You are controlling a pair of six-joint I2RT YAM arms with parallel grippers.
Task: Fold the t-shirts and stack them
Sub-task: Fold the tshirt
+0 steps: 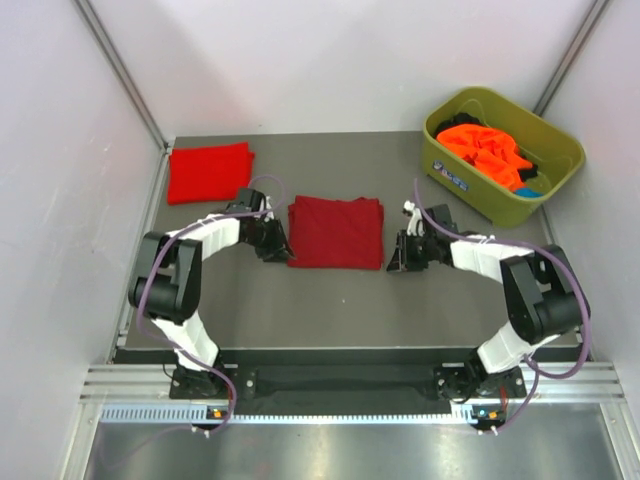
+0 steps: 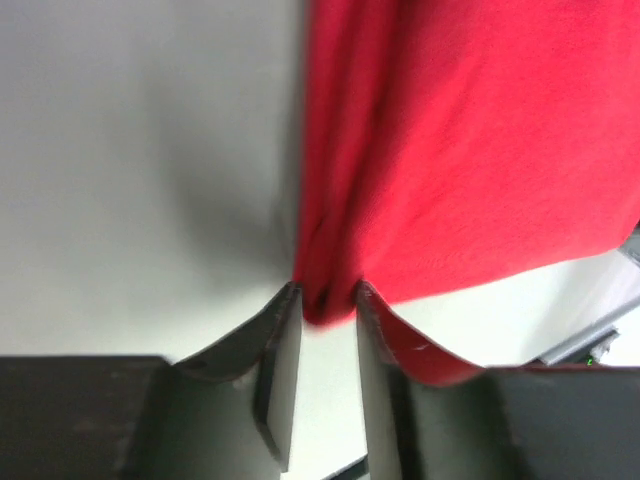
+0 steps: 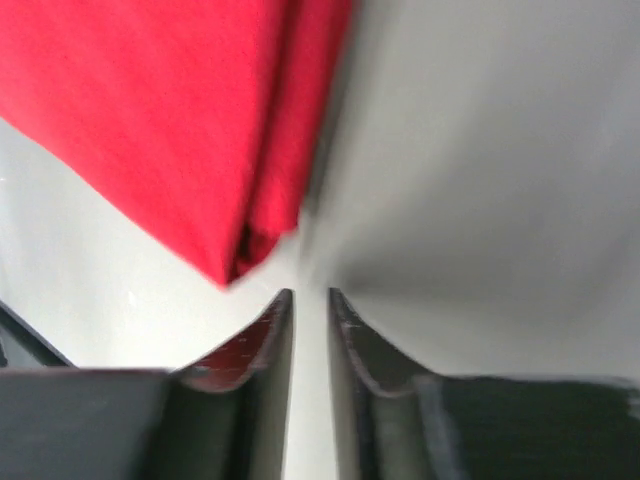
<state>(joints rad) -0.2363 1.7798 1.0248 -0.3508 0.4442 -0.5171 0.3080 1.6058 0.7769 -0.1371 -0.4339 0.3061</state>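
Left claw point(image 2: 326, 292) | crimson t-shirt point(image 1: 336, 232) corner between tips; right claw point(image 3: 309, 295) apart

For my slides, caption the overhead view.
Left gripper and right gripper flank a folded crimson t-shirt; orange shirts sit in the green tub.

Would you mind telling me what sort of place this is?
Most likely a lab test cell for robot handling, not a home or laundry: white panel walls in metal framing enclose a grey table, with the left arm and right arm bolted to a rail at its near edge.
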